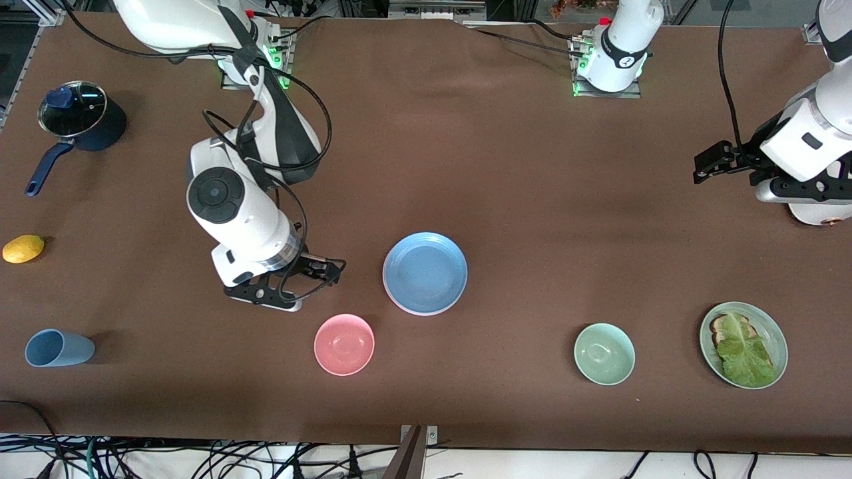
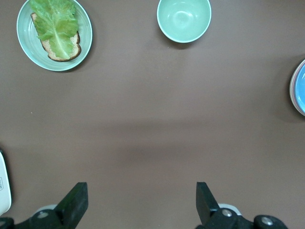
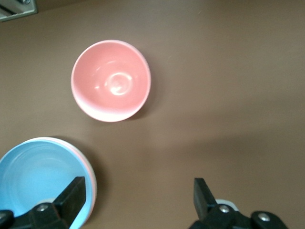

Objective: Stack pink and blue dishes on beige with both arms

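Observation:
The blue plate [image 1: 425, 273] lies face up in the middle of the table. A thin rim of the pink plate [image 3: 91, 177] shows right under it, so the blue one rests on the pink one. The beige plate is hidden. My right gripper [image 1: 326, 271] hangs open just beside this stack, toward the right arm's end. In the right wrist view, the right gripper [image 3: 138, 193] holds nothing, and one finger [image 3: 71, 196] overlaps the blue plate [image 3: 38, 176]. My left gripper [image 1: 700, 167] waits open over bare table at the left arm's end. The left gripper [image 2: 141, 199] is empty, with the blue plate's edge [image 2: 300, 88] well away from it.
A pink bowl [image 1: 344, 344] sits close to the stack, nearer the front camera. A pale green bowl [image 1: 604, 353] and a green plate with toast and lettuce [image 1: 772, 329] lie toward the left arm's end. A blue cup [image 1: 58, 348], a lemon [image 1: 23, 248] and a lidded pot [image 1: 80, 116] stand at the right arm's end.

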`<state>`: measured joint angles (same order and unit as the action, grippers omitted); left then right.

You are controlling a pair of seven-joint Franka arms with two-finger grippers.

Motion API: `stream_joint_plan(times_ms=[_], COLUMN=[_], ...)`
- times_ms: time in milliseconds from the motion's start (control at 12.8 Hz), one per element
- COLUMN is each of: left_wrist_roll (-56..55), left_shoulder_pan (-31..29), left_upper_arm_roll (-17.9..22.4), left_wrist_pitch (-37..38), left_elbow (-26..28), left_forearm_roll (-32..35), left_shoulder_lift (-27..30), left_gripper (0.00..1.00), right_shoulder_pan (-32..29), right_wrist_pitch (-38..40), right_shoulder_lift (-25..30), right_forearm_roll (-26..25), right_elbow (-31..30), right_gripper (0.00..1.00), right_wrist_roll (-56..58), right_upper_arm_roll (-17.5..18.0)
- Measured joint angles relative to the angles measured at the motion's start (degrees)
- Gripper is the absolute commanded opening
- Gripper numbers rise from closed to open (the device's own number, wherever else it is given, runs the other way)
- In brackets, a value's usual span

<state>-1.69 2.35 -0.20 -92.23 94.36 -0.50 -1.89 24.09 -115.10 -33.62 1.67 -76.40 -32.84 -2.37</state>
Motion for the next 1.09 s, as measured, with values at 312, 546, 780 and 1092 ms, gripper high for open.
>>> stream_joint_plan(times_ms=[312,546,780,1092], left_wrist_roll=[0.1,0.3,0.4,0.5], left_shoulder_pan=[0.0,0.0,0.0,0.0], left_upper_arm_roll=[0.0,0.0,0.0,0.0], left_wrist_pitch=[-1.0,-2.1,-2.1,-2.2], left_elbow=[0.0,0.0,0.0,0.0], left_forearm_roll=[0.2,0.2,0.5,0.5], left_shoulder_lift=[-0.1,-0.3,-0.3,-0.3], left_gripper=[1.00,1.00,1.00,1.00], right_shoulder_pan=[0.0,0.0,0.1,0.8], right_wrist_pitch=[6.7,8.8,9.8,9.9], right_shoulder_lift=[5.2,6.2,6.1,6.1], right_forearm_roll=[0.0,0.0,0.0,0.0], right_elbow=[0.1,-0.2,-0.6,-0.6], right_gripper=[1.00,1.00,1.00,1.00], right_wrist_roll=[4.4,4.7,4.7,4.7], right_upper_arm_roll=[-2.1,-2.6,-2.6,-2.6])
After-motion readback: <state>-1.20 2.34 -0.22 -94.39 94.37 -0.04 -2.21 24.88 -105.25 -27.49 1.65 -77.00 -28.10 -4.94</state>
